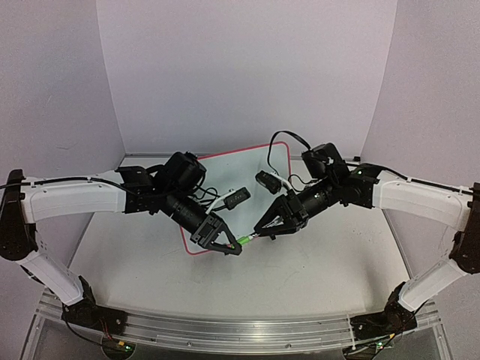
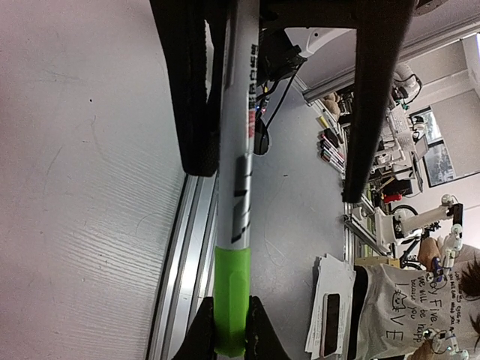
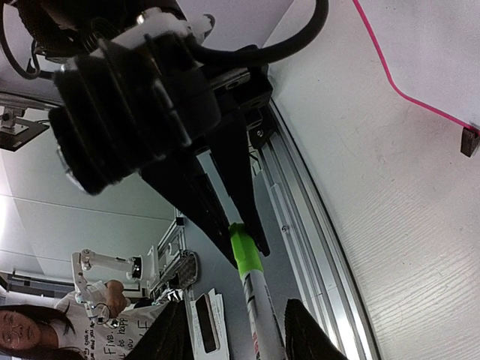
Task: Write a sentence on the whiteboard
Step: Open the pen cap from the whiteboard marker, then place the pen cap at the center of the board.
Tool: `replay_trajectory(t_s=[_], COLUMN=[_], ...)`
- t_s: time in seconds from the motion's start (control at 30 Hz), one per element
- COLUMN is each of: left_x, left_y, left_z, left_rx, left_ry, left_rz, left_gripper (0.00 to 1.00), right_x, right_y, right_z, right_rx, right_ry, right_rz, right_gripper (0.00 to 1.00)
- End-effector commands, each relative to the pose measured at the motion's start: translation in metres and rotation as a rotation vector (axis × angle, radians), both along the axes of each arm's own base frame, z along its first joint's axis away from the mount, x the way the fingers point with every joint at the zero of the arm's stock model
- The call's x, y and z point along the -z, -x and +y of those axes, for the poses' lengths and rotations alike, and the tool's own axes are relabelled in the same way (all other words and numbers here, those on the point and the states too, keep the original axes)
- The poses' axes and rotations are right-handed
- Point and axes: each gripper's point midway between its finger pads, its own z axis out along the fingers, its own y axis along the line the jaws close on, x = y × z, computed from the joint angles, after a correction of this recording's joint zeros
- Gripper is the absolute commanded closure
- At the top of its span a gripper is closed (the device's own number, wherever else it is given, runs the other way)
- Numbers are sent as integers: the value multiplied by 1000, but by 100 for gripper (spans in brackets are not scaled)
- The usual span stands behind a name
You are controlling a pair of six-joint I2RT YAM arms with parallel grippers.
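The whiteboard (image 1: pixel 251 166) lies flat mid-table with its red-pink frame; its corner and a black clip foot (image 3: pixel 470 141) show in the right wrist view (image 3: pixel 435 45). The face I can see is bare, and no sentence shows; both arms cover much of it. The white marker (image 1: pixel 253 236) hangs in the air in front of the board. My left gripper (image 1: pixel 232 244) is shut on its green cap (image 2: pixel 231 292). My right gripper (image 1: pixel 266 227) is open, its fingers (image 3: pixel 304 334) straddling the white barrel (image 3: pixel 261 307). The barrel lies against one finger (image 2: pixel 191 90).
An aluminium rail (image 1: pixel 240 330) runs along the table's front edge. Pale walls close in the back and both sides. Beyond the front edge are a stack of papers (image 2: pixel 330 300) and a seated person (image 3: pixel 30 330).
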Motion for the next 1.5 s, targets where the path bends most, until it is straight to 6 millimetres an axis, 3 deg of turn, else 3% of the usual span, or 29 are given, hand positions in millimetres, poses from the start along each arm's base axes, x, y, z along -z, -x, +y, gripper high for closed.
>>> replay_trajectory(t_s=[0.0, 0.13, 0.37, 0.47, 0.7, 0.93, 1.2, 1.47], left_x=[-19, -18, -16, -11, 0, 19, 87, 120], left_y=[-7, -7, -9, -6, 8, 17, -22, -29], left_z=[-10, -10, -10, -7, 8, 25, 49, 32], left_rx=[7, 9, 3, 8, 38, 43, -197, -252], left_ry=[60, 57, 50, 36, 10, -66, -311, -380], left_rz=[-33, -30, -35, -27, 3, 23, -202, -307], left_gripper=[100, 100, 100, 100, 100, 100, 100, 100], right_x=[2, 6, 14, 13, -7, -21, 0, 14], right_y=[-1, -2, -4, -12, -45, -51, -65, -85], right_z=[5, 5, 4, -2, -45, -63, -76, -97], right_rx=[-6, -5, 9, 31, 108, 116, 265, 462], right_ry=[-9, -2, 18, 11, -79, -130, -4, 125], right_rz=[-35, -31, -43, -74, -72, -66, -114, -199], right_gripper=[62, 71, 100, 100, 100, 100, 100, 100])
